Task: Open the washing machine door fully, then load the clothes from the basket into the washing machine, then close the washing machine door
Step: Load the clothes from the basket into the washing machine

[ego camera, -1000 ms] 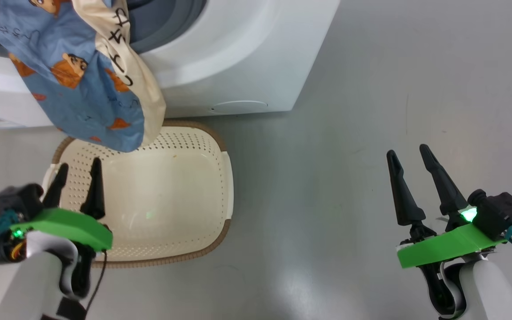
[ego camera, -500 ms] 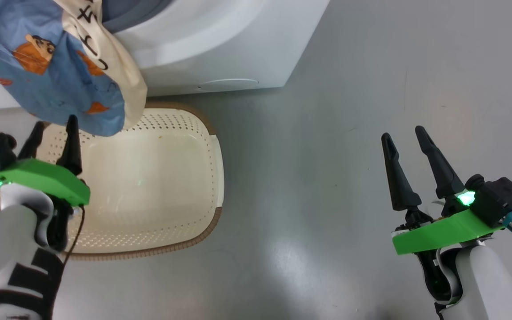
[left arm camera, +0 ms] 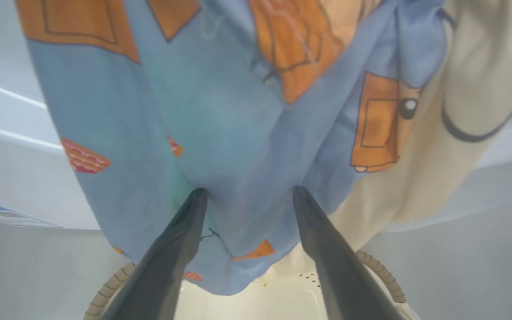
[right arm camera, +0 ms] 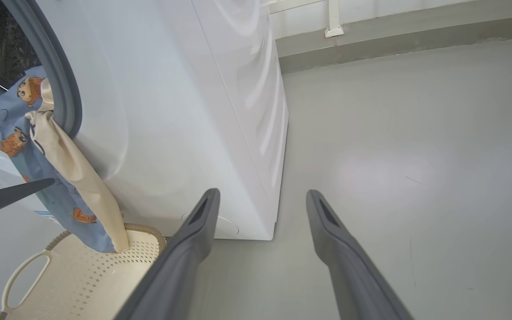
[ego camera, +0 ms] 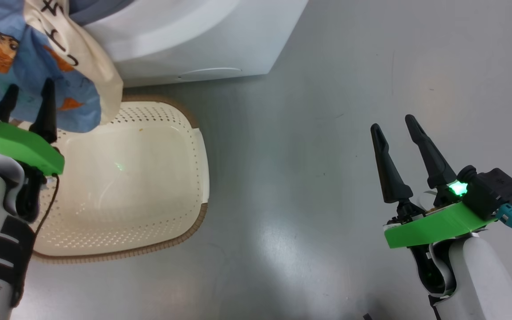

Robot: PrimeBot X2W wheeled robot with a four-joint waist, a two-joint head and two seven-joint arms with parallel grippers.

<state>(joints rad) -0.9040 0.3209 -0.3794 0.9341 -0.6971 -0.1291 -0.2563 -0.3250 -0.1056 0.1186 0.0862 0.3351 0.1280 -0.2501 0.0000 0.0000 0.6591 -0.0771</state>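
Observation:
The clothes (ego camera: pixel 20 58), light blue with orange bears and a cream part, hang out of the washing machine (ego camera: pixel 185 40) mouth, over its front and down above the basket (ego camera: pixel 149 195). The basket interior is bare. My left gripper (ego camera: pixel 29 86) is open, its fingertips up against the lower hanging cloth (left arm camera: pixel 238 133), a fold of which lies between them. My right gripper (ego camera: pixel 392 122) is open over bare floor, well to the right. In the right wrist view the clothes (right arm camera: pixel 16 129) drape past the grey seal (right arm camera: pixel 60 89) beside the basket (right arm camera: pixel 82 275). The washing machine door is out of view.
Grey floor (ego camera: pixel 327 89) spreads to the right of the machine and basket. The machine's white side panel (right arm camera: pixel 220 111) runs back toward a wall base (right arm camera: pixel 371 40). A blue label sticker (left arm camera: pixel 7 215) sits on the machine front.
The head camera has swung, shifting the whole picture left and up. My left gripper has moved from over the basket to the hanging cloth. The right gripper holds its pose.

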